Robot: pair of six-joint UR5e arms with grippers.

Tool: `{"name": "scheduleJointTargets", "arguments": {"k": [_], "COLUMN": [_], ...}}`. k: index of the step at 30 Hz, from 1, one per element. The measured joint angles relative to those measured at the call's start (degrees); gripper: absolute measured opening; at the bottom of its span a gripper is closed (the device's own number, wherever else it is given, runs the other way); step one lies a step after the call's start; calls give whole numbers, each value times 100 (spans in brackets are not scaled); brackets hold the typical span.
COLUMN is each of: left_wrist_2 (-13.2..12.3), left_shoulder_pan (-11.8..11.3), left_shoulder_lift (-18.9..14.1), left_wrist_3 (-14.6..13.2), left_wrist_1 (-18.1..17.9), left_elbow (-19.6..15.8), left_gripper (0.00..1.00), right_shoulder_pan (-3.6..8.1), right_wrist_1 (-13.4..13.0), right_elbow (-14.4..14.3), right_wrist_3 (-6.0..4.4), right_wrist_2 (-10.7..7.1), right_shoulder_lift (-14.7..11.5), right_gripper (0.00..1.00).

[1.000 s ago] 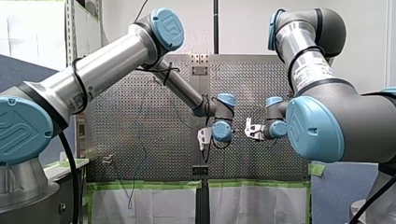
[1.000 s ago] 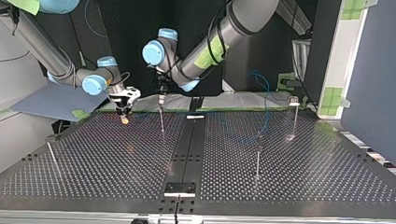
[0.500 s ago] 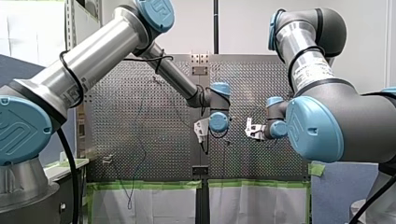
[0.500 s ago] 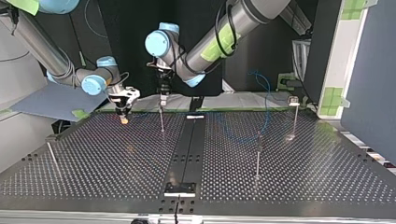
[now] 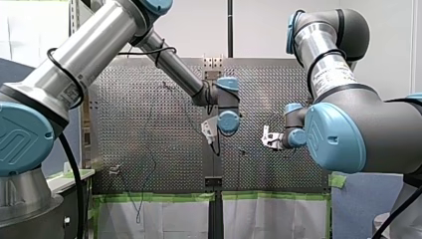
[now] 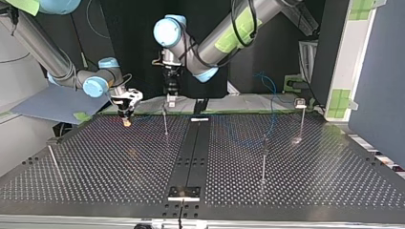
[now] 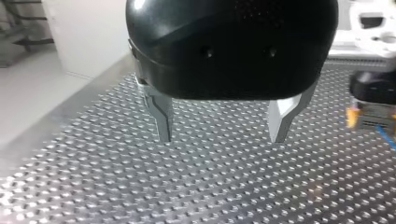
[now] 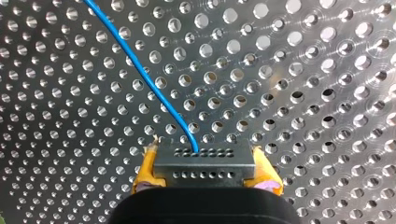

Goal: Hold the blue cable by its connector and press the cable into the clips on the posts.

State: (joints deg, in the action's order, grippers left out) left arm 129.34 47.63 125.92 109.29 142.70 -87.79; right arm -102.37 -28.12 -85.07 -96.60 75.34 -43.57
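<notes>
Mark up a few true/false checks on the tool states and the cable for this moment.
1. The right tool is shut on the connector. True.
2. The left tool holds the blue cable. False: it is open, with nothing between its fingers.
3. The blue cable runs from the connector out ahead of the right tool, over the table. True.
4. The right tool's pads are black. False: they are yellow.
5. Nothing stands on the table. False: thin posts stand on it, among them a post right of the middle in the top view.
</notes>
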Motion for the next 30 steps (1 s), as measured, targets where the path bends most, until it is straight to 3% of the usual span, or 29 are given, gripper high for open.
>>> {"name": "scheduleJointTargets", "arguments": {"k": [10,30], "left_wrist_2": [7,24], "left_shoulder_pan": [2,-19], "left_shoulder_lift": [-448,-1402], "left_wrist_3": [60,29], "left_wrist_1": [-420,-804], "left_elbow": [-449,-1402], "left_gripper": [100,100], "right_shoulder_pan": [2,6], "right_wrist_1": [6,15], "right_elbow": [-3,-6], "right_wrist_3": [-5,11], "right_wrist_2": [-4,-10], "right_shoulder_lift": [0,0], "right_gripper": [0,0]}}
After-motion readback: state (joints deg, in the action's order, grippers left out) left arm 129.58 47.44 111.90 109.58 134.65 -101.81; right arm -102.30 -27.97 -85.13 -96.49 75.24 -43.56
